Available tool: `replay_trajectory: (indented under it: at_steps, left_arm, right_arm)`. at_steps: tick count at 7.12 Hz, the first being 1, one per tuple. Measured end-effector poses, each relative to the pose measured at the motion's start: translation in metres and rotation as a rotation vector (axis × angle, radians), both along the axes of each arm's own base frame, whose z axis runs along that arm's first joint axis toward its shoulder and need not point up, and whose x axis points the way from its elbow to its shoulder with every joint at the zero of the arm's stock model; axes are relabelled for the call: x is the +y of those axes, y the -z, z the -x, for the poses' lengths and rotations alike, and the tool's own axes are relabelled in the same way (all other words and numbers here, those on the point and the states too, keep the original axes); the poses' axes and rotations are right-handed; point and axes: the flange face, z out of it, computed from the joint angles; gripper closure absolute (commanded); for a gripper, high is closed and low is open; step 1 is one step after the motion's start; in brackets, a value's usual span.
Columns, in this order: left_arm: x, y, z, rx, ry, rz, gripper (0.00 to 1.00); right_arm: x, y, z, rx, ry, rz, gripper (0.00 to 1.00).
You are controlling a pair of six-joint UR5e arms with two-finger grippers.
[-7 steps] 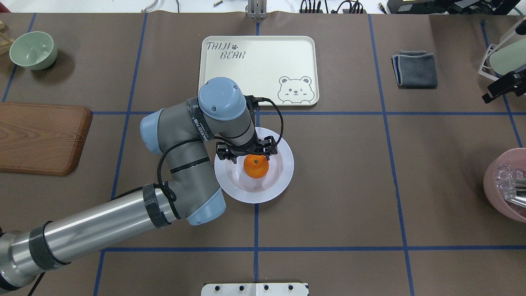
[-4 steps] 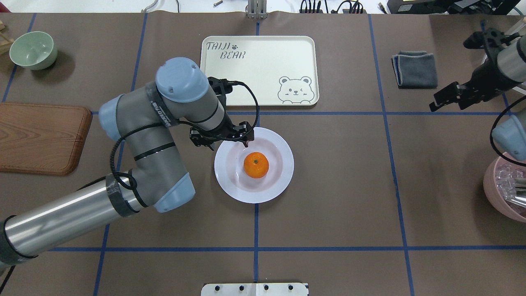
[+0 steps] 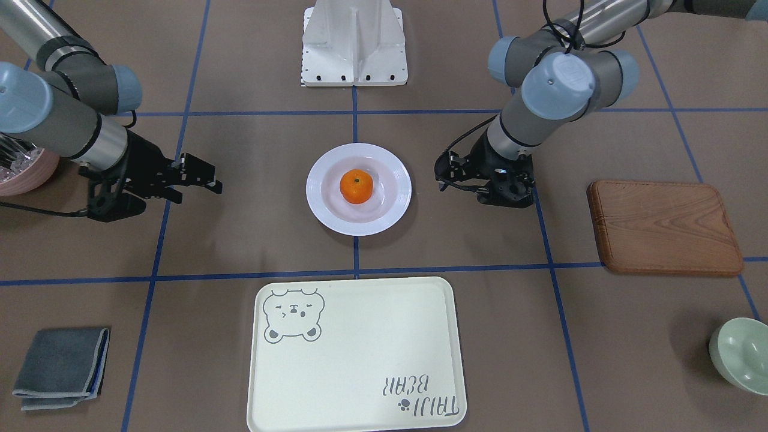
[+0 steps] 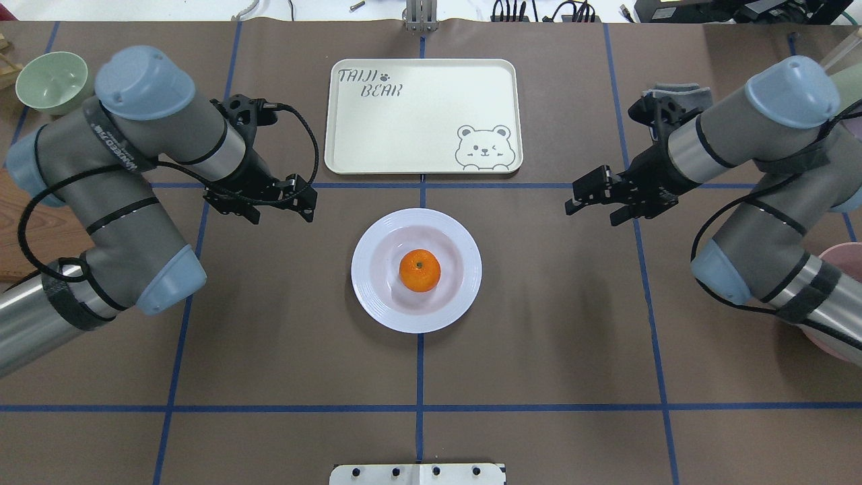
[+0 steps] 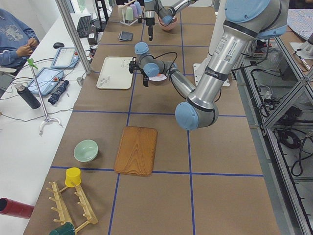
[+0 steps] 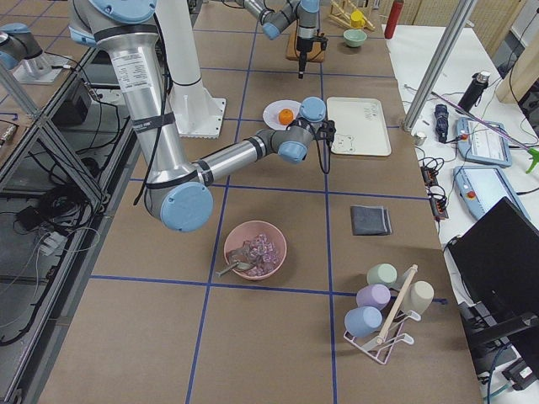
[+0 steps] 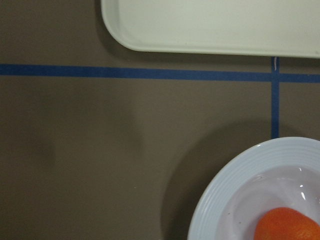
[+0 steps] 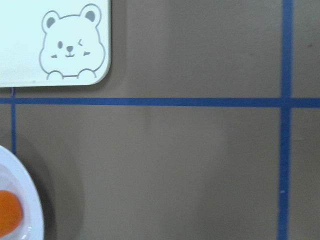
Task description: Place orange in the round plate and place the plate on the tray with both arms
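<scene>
**A:** Where is the orange?

**B:** The orange (image 4: 419, 270) sits in the middle of the round plate (image 4: 377, 296). The plate is on the table just on the robot's side of the tray (image 4: 421, 114), apart from it, with a blue tape line between them.

**A:** And the pincers?

**B:** From overhead, the left gripper (image 4: 281, 215) is off the plate's far-left side, fingers spread and holding nothing. The right gripper (image 4: 592, 214) is well off to the plate's right, also spread and bare.

**A:** What do the wrist cameras add?

**B:** Close table detail only. The left one catches a tray corner, the plate's ridged rim and a slice of orange. The right one shows the bear drawing and a sliver of plate.

**A:** Other containers?

**B:** The right side view looks into the pink bowl (image 6: 255, 250), which holds clear chunks and a utensil; overhead shows only its edge. The front view shows the green bowl (image 3: 741, 355) near the wooden board (image 3: 665, 227)
</scene>
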Motion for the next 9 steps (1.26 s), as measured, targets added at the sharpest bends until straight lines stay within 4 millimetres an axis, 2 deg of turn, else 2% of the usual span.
replay_trajectory:
  at_steps: [2, 3, 6, 9]
  left_arm:
    - [-0.002, -0.006, 0.011, 0.002, -0.002, -0.001, 0.03]
    - [-0.003, -0.006, 0.012, 0.003, -0.002, -0.002, 0.03]
    - [-0.005, -0.006, 0.014, 0.001, 0.002, -0.001, 0.03]
    - [-0.008, -0.007, 0.017, -0.001, 0.008, 0.001, 0.03]
  right_arm:
    - [0.015, -0.006, 0.038, -0.108, -0.017, -0.005, 0.0]
    - [0.017, -0.01, 0.049, -0.158, -0.03, -0.007, 0.0]
    - [0.031, -0.002, 0.073, -0.298, -0.105, 0.064, 0.0]
    - [0.062, -0.019, 0.108, -0.441, -0.19, 0.102, 0.0]
